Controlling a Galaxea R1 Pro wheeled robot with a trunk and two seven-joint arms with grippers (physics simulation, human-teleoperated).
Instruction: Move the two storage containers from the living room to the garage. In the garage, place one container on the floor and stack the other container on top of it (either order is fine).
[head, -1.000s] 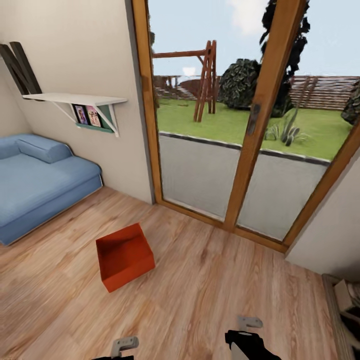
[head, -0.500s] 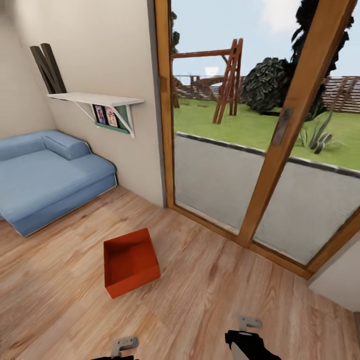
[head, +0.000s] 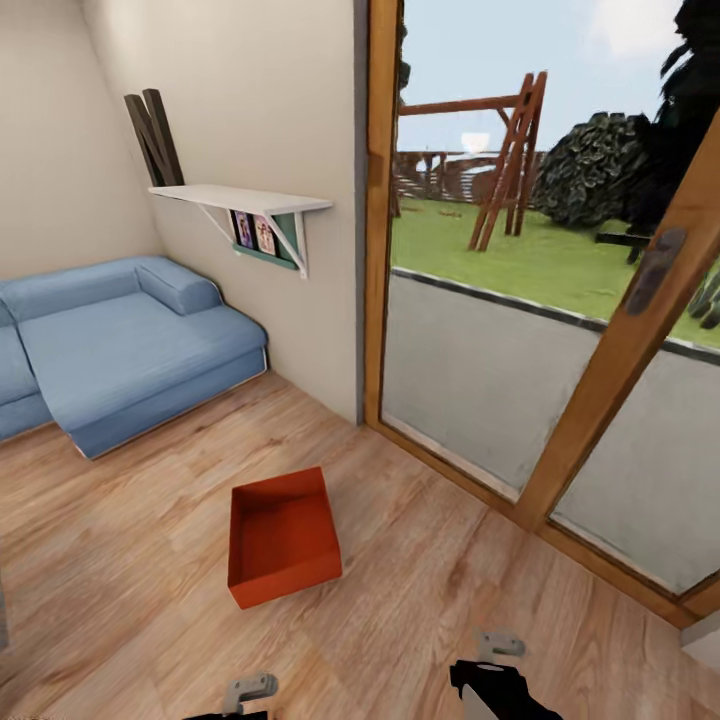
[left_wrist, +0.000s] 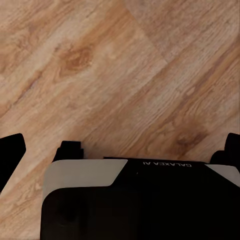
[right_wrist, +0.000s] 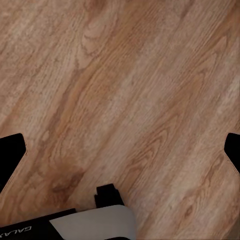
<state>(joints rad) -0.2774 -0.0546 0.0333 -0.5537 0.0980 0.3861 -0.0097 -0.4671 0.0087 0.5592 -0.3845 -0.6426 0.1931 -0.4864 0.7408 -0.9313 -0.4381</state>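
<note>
One orange-red storage container (head: 284, 535) is seen on the wood plank floor (head: 420, 600) of the living room, between the blue sofa (head: 120, 345) and the glass doors (head: 560, 330). The bin is best met square on, so one wall can be pinched. The left gripper (left_wrist: 120, 150) and right gripper (right_wrist: 120, 150) are held wide apart, with nothing between them. The second bin cannot be found here.

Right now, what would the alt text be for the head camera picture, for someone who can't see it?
An orange-red storage container sits open and empty on the light wood floor of a living room, just ahead of the robot. A blue sofa stands at the left under a white wall shelf, and wood-framed glass doors at the right look onto a garden.
</note>
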